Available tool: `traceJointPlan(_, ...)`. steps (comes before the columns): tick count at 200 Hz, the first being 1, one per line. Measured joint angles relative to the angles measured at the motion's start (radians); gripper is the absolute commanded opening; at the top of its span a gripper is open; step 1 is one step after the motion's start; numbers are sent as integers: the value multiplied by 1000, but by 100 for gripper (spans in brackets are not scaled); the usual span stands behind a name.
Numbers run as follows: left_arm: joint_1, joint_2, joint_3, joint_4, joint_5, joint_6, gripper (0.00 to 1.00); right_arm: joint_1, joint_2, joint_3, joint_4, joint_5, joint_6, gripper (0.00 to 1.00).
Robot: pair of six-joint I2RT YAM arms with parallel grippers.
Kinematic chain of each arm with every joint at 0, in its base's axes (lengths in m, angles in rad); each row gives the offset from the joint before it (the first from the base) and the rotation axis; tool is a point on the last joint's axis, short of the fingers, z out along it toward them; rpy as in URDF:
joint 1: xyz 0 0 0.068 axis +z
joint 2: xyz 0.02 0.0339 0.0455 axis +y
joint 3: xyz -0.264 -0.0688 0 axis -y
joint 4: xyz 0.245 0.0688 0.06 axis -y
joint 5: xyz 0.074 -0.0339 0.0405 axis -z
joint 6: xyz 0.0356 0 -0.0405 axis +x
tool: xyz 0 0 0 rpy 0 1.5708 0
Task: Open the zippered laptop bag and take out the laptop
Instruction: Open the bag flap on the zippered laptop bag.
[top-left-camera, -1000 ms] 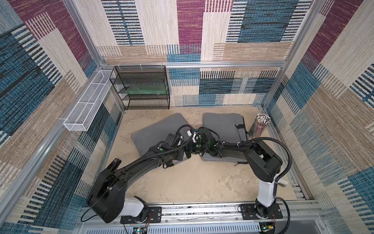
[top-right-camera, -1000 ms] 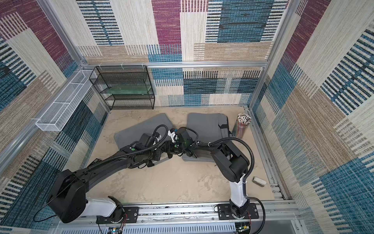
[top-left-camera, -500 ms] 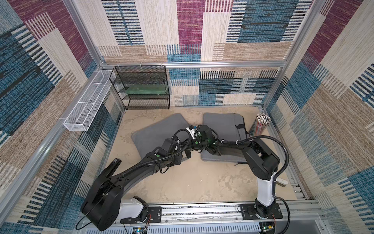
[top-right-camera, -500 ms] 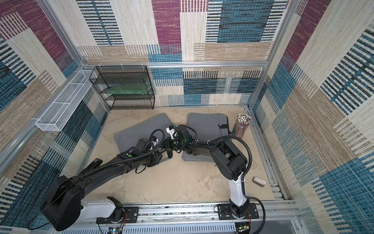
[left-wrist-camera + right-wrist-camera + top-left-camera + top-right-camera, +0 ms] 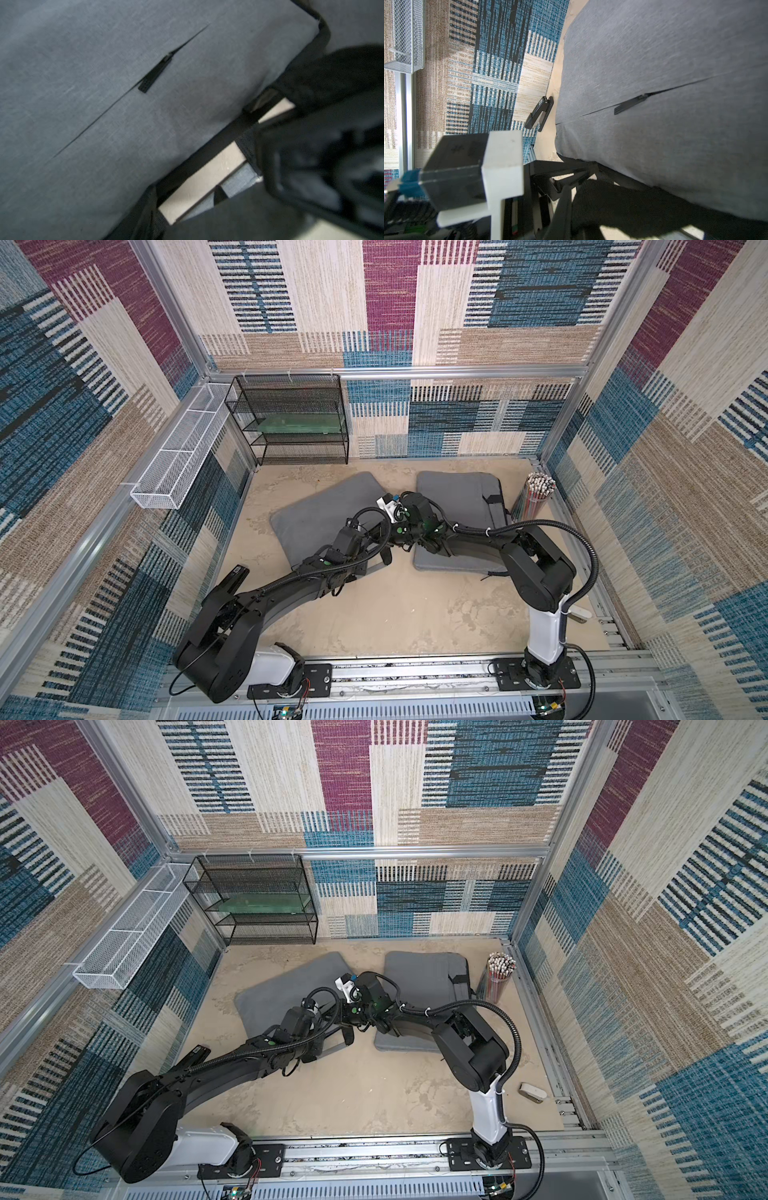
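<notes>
A grey zippered laptop bag (image 5: 324,512) (image 5: 286,994) lies tilted on the table's left half. Its front-pocket zipper pull (image 5: 154,75) (image 5: 630,104) lies flat on the fabric. Both arms meet at its near right corner. My right gripper (image 5: 390,542) (image 5: 347,1021) is shut on the bag's black strap (image 5: 564,184) (image 5: 385,558). My left gripper (image 5: 374,536) (image 5: 328,1011) hovers low beside it over the same corner, and its fingers are hidden. The laptop is out of view.
A second grey bag (image 5: 457,506) lies under the right arm. A cup of pencils (image 5: 536,497) stands at the right wall, a black stapler (image 5: 235,574) (image 5: 539,113) at the left wall. At the back stands a black mesh shelf (image 5: 291,423), and a white wire basket (image 5: 183,456) hangs on the left wall.
The right wrist has edged slightly toward the back and its jaws have closed at the strap. The left arm's elbow has shifted a little. Both bags lie where they were.
</notes>
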Motion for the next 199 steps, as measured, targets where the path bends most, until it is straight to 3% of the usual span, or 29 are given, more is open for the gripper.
traceJointPlan(30,2,-24,3,16,-14,-1,0,-2,-6,7,-3,8,-7,1)
traceJointPlan(54,5,-73,9,11,-15,0,0,-14,-11,16,2,-3,-12,13)
traceJointPlan(78,16,-117,31,-6,-14,0,0,-31,-20,19,-3,-8,-19,37)
traceJointPlan(103,40,-140,68,-38,-14,2,0,-63,-50,12,-19,-2,-34,51)
traceJointPlan(177,138,-113,240,-117,71,-11,0,-113,-215,-117,-61,97,-47,81)
traceJointPlan(199,162,-95,309,-145,109,-29,0,-109,-224,-166,-48,114,-20,94)
